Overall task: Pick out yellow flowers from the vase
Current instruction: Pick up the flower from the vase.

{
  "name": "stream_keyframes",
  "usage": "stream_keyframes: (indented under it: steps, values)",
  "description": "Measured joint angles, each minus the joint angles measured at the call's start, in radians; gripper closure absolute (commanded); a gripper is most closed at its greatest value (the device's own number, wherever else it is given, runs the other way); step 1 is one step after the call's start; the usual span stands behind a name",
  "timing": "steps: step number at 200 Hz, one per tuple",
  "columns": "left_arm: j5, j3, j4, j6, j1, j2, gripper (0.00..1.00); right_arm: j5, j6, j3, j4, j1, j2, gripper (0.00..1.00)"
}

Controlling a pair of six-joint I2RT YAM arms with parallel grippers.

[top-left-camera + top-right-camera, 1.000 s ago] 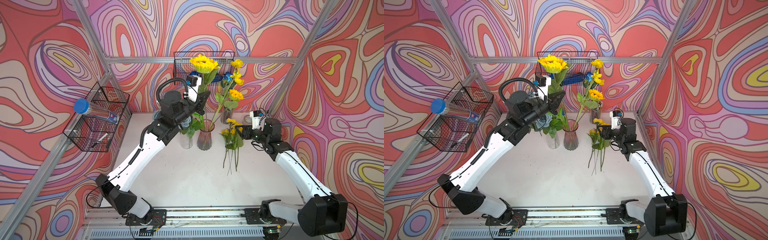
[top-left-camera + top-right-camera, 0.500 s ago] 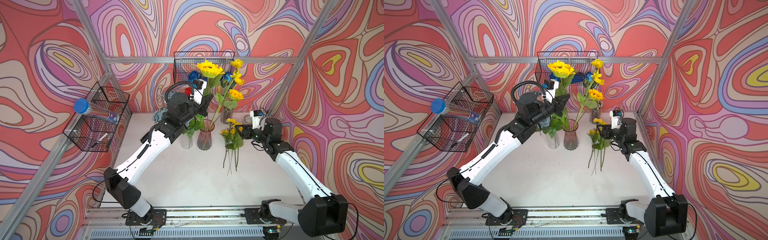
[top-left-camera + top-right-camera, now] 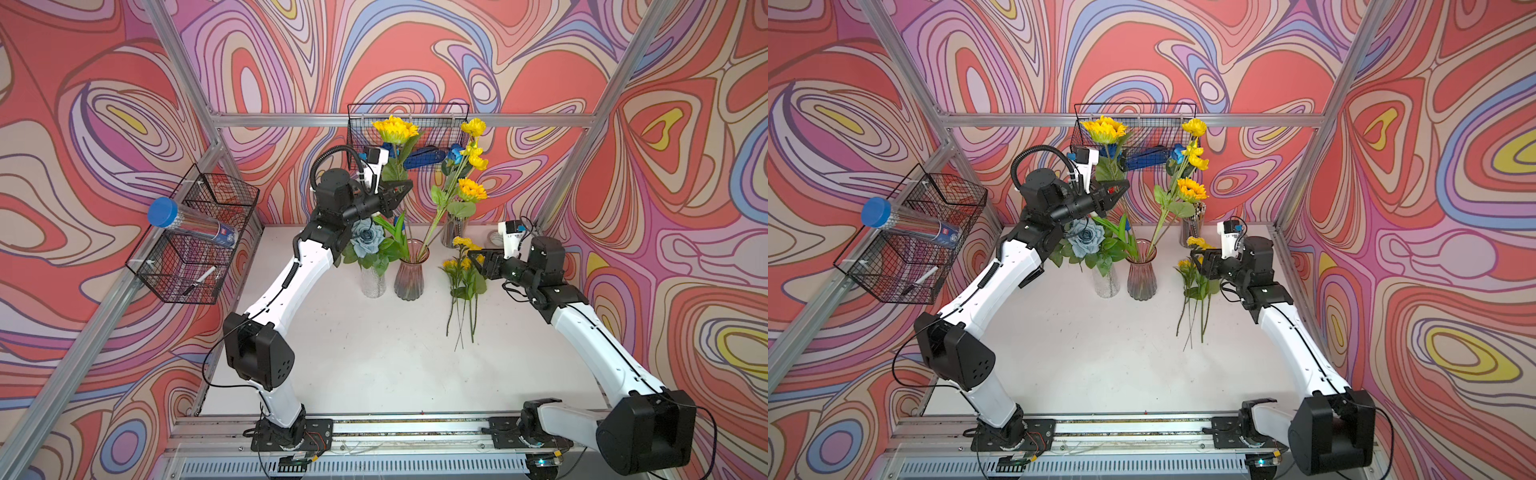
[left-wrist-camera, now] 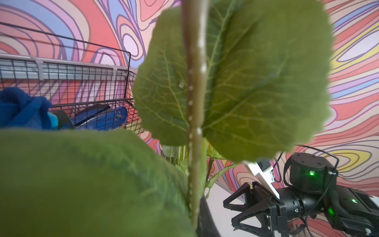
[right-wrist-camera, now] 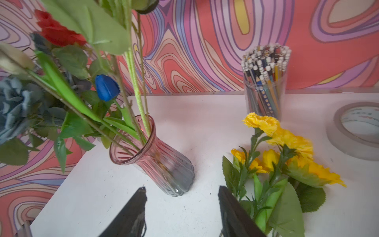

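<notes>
Your left end effector is clamped shut on the sunflower by its stem, with the pink vase below it; snagged leaves could topple that vase. Your right end effector, half open and empty, sits beside the laid-out yellow flowers.

I get both top views from high at the front, angled down toward the back wall; both cover the whole worktop and both arms. My left wrist camera sits almost against a sunflower stem, facing across to the right pincer. My right wrist camera looks low across the worktop at the pink vase, also in both top views.
</notes>
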Motion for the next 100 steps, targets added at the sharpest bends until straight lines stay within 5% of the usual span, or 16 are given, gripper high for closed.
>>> stream_keyframes:
  steps: [56,100]
  values:
    - [0.101,0.024,0.002,-0.036,-0.008,0.007,1.00,-0.186,-0.083,0.003,0.144,0.143,-0.065,0.30]
    - [0.120,0.018,0.005,-0.047,-0.007,0.004,1.00,-0.155,-0.166,0.128,0.177,0.281,0.065,0.33]
